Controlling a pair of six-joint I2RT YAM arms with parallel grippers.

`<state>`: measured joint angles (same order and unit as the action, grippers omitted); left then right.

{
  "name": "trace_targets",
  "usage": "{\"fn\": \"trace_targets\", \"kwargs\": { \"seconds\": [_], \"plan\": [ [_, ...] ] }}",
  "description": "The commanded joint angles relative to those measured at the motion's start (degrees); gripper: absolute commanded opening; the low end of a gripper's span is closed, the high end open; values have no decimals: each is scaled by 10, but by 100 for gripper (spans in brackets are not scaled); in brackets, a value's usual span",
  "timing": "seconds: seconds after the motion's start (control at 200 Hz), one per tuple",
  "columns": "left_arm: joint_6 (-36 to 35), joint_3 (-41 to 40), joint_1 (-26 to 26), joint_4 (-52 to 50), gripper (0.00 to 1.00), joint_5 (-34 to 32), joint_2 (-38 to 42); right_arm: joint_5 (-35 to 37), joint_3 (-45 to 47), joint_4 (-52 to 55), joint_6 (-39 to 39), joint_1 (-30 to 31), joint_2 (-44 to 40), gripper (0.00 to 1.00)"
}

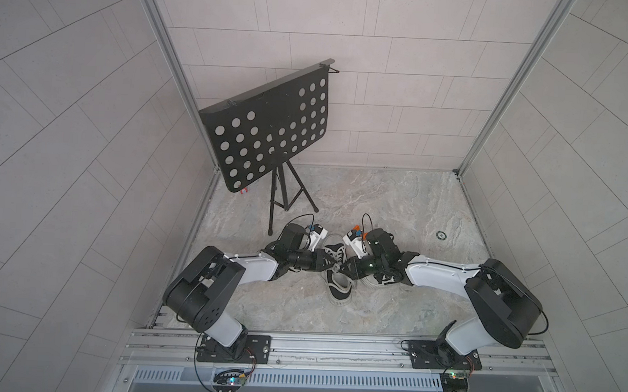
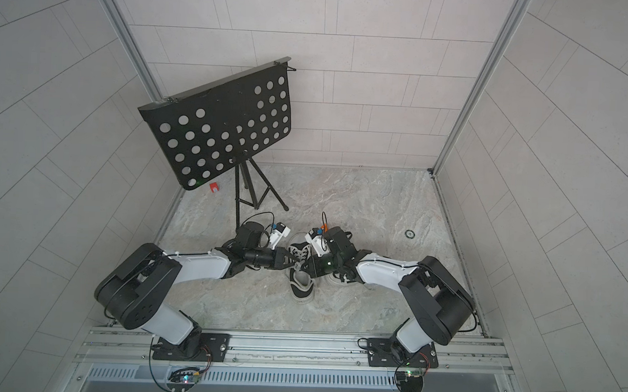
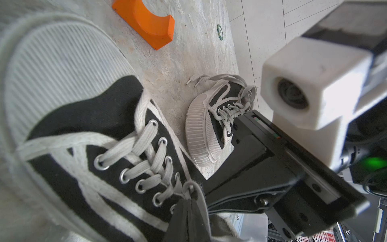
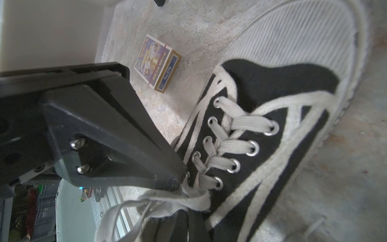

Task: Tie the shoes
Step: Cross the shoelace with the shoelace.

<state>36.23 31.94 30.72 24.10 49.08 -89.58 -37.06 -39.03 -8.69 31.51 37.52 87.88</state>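
Note:
Two black shoes with off-white soles lie on the stone floor. The middle shoe [image 1: 339,289] [image 3: 88,130] [image 4: 272,130] has my two grippers meeting over the top of its lacing. My left gripper [image 1: 333,267] [image 3: 189,209] is shut on a whitish lace loop [image 3: 189,186] by the top eyelets. My right gripper [image 1: 343,269] [image 4: 188,226] is shut on a flat lace strand [image 4: 188,199], tip to tip with the left one. The other shoe [image 1: 370,282] [image 3: 217,117] lies mostly under my right arm, its laces loose.
A black perforated music stand [image 1: 268,129] on a tripod [image 1: 283,199] rises at the back left. An orange curved block [image 3: 146,23] and a small card box [image 4: 157,62] lie on the floor near the shoes. A round green ring [image 1: 441,235] sits to the right.

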Motion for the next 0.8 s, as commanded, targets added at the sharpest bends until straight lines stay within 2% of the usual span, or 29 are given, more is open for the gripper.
{"fn": "trace_targets", "kwargs": {
  "seconds": [0.0,0.29,0.795],
  "plan": [
    [1,-7,0,19,12,14,-6,3,-14,6,-9,4,5,0],
    [6,-12,1,29,13,22,-7,6,-21,5,-9,4,7,0],
    [-10,-14,0,-2,20,13,-10,11,-26,4,-10,4,2,0]
  ]
}}
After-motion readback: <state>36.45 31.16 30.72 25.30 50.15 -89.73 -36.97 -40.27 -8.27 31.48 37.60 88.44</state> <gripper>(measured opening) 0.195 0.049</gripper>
